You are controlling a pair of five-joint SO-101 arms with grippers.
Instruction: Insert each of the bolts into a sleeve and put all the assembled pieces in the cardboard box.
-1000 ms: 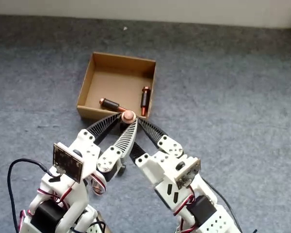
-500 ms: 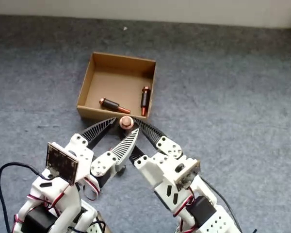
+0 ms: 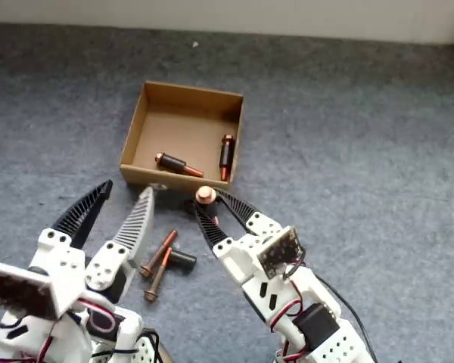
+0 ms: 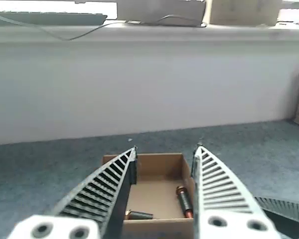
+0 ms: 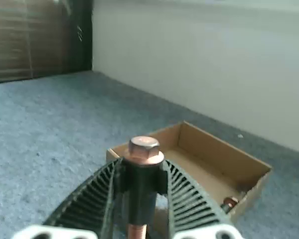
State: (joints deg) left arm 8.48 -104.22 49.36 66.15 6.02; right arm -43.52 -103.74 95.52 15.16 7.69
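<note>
The right tool (image 5: 139, 169) is clamped on the black sleeve (image 5: 139, 194) of an assembled piece (image 3: 205, 195), bolt (image 5: 145, 149) head up, just short of the cardboard box (image 3: 136, 128). Light, stiff, smooth metal; tipped over, the bolt would likely slide out. The left tool (image 3: 129, 187) gapes empty.

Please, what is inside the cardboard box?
Two sleeved bolts lie in the cardboard box: one near the front wall, one along a side wall. The front wall covers the floor strip right behind it.

Right gripper (image 3: 208, 201) clamping bolt (image 3: 205, 194) beside cardboard box (image 3: 174, 125), left gripper (image 3: 129, 187) spread wide
</note>
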